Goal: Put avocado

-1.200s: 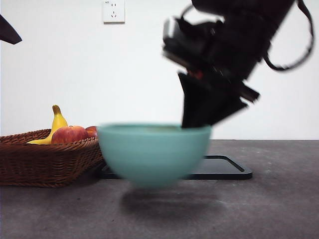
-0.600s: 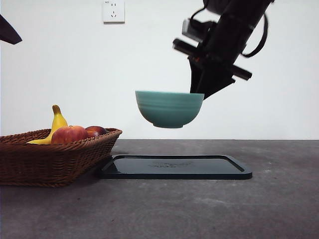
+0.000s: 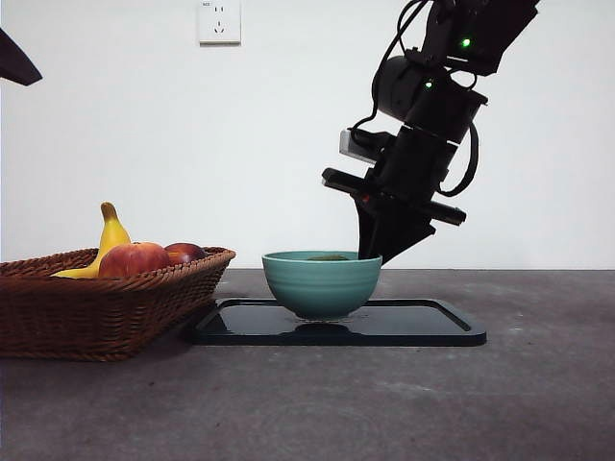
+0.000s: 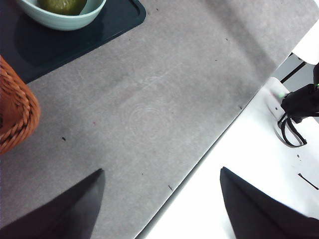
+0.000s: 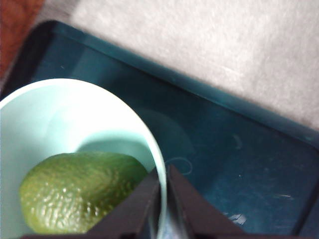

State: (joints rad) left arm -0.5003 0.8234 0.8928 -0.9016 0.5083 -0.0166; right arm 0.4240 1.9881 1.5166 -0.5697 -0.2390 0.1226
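Note:
The avocado (image 5: 75, 194) is green and bumpy-skinned and lies inside a teal bowl (image 3: 322, 283); only its top (image 3: 328, 257) peeks over the rim in the front view. The bowl hangs just above a dark tray (image 3: 423, 327). My right gripper (image 5: 163, 199) is shut on the bowl's rim on its right side, one jaw inside and one outside, and reaches down from the upper right (image 3: 373, 254). My left gripper (image 4: 162, 170) hangs open and holds nothing, over the table's edge and away from the bowl (image 4: 65, 20) and the avocado (image 4: 62, 5).
A wicker basket (image 3: 96, 307) stands left of the tray and holds a banana (image 3: 110, 240) and red apples (image 3: 135, 259). Its side also shows in the left wrist view as the basket (image 4: 12, 114). The waiting arm is a black tip (image 3: 14, 60) at the top left.
The right gripper carried the bowl through the air toward the back and is now lowering it onto the tray.

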